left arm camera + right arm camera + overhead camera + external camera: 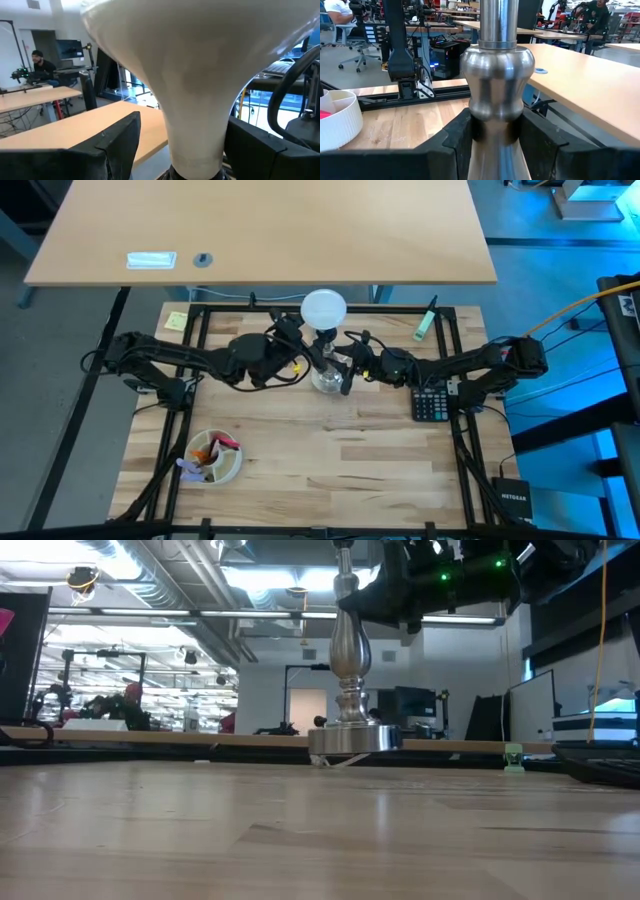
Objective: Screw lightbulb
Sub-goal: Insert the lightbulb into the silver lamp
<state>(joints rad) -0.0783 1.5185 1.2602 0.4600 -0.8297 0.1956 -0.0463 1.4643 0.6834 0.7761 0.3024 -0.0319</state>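
Note:
The white lightbulb [323,308] stands globe up on the black socket [195,175] at the top of the silvery stand [346,650]. My left gripper [182,122] is open and level, with a finger on either side of the bulb's narrow neck [197,130]. A strip of desk shows between one finger [117,142] and the neck. My right gripper [496,132] is shut on the stand's stem, lower down. The stand's round base [355,738] seems to hang just above the tabletop. My right gripper pinches the stand's stem just below its rounded bulge [496,127], one finger [460,142] on each side. The fingers come level from the table's right and lie across the stem. The stand is held upright, with the bulb on top.
A white bowl [215,457] with coloured bits sits near the front left. A black calculator [432,402] lies under my right arm, and a green marker [425,325] at the back right. A large desk [260,230] stands beyond the far edge. People sit in the room behind.

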